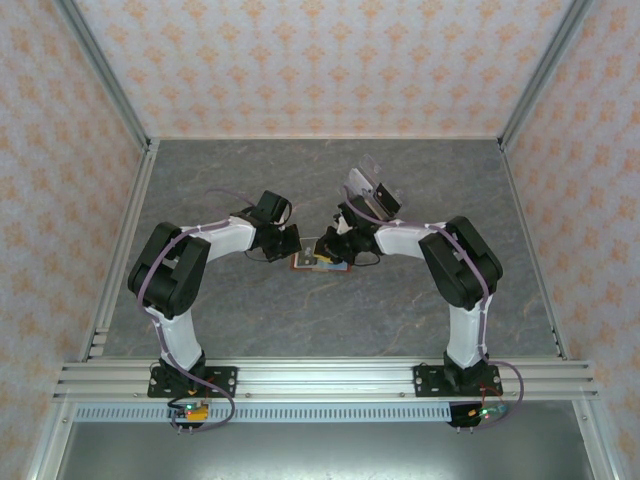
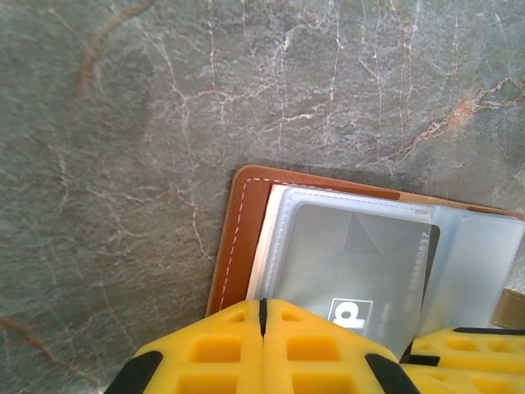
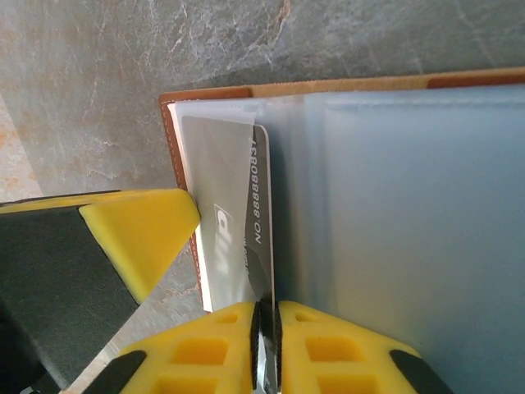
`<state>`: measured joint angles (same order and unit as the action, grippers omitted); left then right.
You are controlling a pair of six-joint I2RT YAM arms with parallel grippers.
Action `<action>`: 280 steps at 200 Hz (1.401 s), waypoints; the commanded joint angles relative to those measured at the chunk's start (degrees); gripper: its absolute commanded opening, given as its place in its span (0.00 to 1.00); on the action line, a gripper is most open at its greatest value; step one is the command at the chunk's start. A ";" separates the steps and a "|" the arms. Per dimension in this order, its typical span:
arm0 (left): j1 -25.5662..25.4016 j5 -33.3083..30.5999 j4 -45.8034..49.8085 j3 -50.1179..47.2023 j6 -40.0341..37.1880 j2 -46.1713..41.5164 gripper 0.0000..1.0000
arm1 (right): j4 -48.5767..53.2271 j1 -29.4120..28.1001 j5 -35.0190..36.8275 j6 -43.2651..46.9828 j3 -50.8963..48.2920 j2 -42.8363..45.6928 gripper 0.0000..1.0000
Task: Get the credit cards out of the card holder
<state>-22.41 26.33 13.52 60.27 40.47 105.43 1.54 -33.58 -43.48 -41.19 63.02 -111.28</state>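
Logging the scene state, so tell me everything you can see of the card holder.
The card holder lies open and flat near the middle of the grey marbled table. Its brown, leather-like cover has pale stitching along the rim; inside are clear plastic sleeves, one holding a grey credit card. The shut left end effector seems to press on it; the right end effector is closing around that card's edge.

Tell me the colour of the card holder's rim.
The card holder's rim is reddish-brown with pale stitching, clearest in the left wrist view.

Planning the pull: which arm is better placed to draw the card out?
Right: the right gripper is closing around the grey card's edge; the left gripper, shut, rests on the card holder.
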 commanded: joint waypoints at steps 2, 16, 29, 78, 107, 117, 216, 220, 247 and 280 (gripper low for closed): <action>-0.34 -1.54 1.42 -1.54 -0.26 1.55 0.05 | -5.30 0.25 -0.53 -0.85 -1.60 0.82 0.12; -0.22 -1.71 1.56 -1.56 -0.41 1.53 0.05 | -6.34 0.43 -0.46 -0.97 -2.35 1.63 0.11; -0.20 -1.76 1.69 -1.56 -0.48 1.54 0.05 | -7.48 0.75 -0.59 -1.35 -3.18 2.28 0.11; -0.01 -1.78 1.69 -1.82 -0.65 1.36 0.05 | -13.24 1.55 -2.95 -3.38 -5.50 3.35 0.11; 0.02 -1.67 1.70 -1.86 -0.65 1.26 0.05 | -12.36 1.89 -2.59 -2.80 -5.75 3.84 0.10; 0.09 -1.72 1.78 -1.87 -0.74 1.27 0.05 | -11.98 2.03 -2.62 -2.67 -5.79 4.10 0.09; 0.44 -1.54 2.90 -0.70 -1.60 0.64 0.05 | -2.72 3.06 1.51 3.40 -6.79 6.91 0.02; 0.44 -1.48 3.01 -0.56 -1.62 0.53 0.05 | -1.92 3.01 1.95 3.79 -6.78 7.00 0.02; 0.44 -0.61 3.11 0.26 -2.04 -0.36 0.05 | 0.81 3.16 3.74 5.78 -6.48 7.25 0.02; 0.32 2.52 0.90 0.39 -2.19 -3.80 0.08 | 0.92 3.11 2.63 5.93 -5.14 6.04 0.02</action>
<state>-22.37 27.40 13.02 59.96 39.64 105.30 -0.34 -30.81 -42.35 -37.10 56.97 -106.15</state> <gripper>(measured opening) 0.068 0.044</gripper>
